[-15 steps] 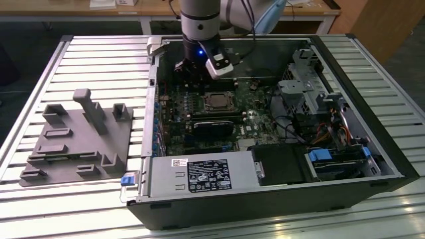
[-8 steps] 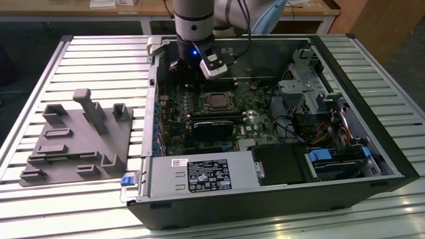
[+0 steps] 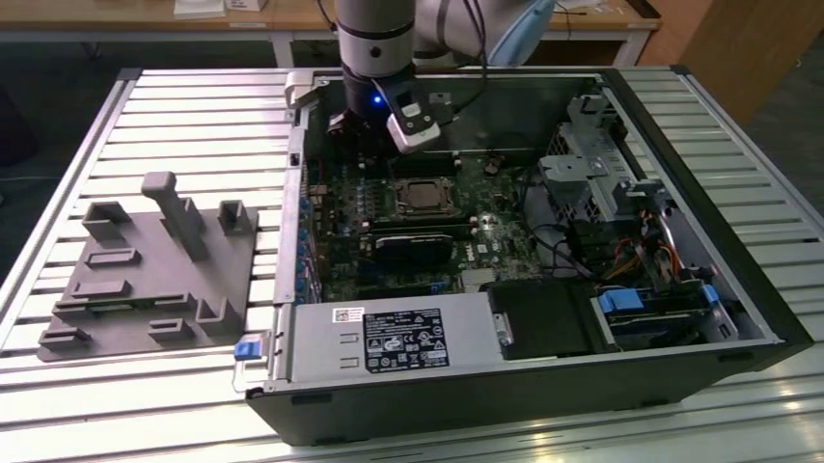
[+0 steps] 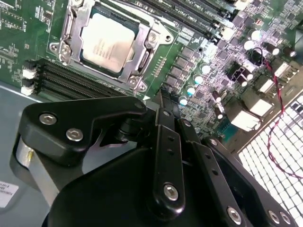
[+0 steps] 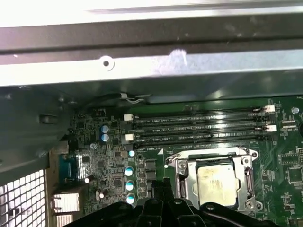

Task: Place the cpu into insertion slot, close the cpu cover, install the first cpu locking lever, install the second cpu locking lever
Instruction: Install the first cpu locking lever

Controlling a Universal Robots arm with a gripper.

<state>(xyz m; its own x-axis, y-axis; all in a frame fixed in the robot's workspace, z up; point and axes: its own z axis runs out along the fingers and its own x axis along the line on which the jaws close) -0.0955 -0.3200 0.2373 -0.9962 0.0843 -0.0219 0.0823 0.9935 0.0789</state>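
Note:
The cpu [image 3: 419, 197] [image 4: 106, 41] [image 5: 217, 184] lies flat in the insertion slot [image 3: 420, 183] on the green motherboard, silver-grey top up. The silvery cpu cover [image 4: 146, 47] [image 5: 182, 181] lies down around it, framing the chip. My gripper [image 3: 365, 133] [image 4: 161, 98] [image 5: 159, 191] hangs inside the open computer case, just beyond the socket toward the case's far wall. Its black fingers [image 4: 166, 142] are pressed together with nothing between them. The tips are a short way off the socket's corner and touch nothing I can see.
Memory slots [image 5: 199, 127] run beside the socket. A black card [image 3: 415, 247] sits in front of it, with a power supply [image 3: 386, 340] and drive cage [image 3: 605, 174] around. A grey fixture plate [image 3: 149, 270] lies on the slatted table at the exterior view's left.

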